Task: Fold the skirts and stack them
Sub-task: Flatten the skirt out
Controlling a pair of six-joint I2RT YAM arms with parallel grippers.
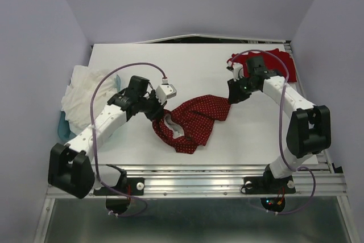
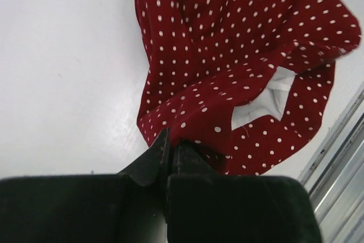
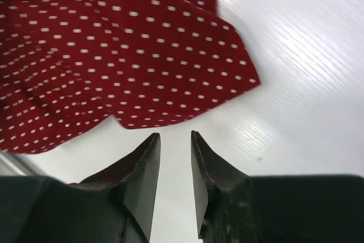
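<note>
The dotted skirt lies bunched near the middle of the table, twisted so that its white lining shows through an opening. The left tool is clamped on the skirt's left edge, with cloth pinched between its tips. The right tool stands narrowly parted and empty, just short of the skirt's right corner, which lies flat on the table ahead of it. The plain red skirt sits at the far right of the table, partly behind the right arm and well apart from the dotted skirt.

The step in hand looks like taking 2 holds so the skirt can be spread flat before folding. To do it well, the right tool should go in low and slide 1 finger under the corner. It should close only once cloth sits well between the tips, not at the very hem. The 2 tools can then draw apart gently, lifting just enough for the twist to fall out. The left hold looks shallow, so a hard pull may slip it. The white cloth heaped at the left is best left alone.
</note>
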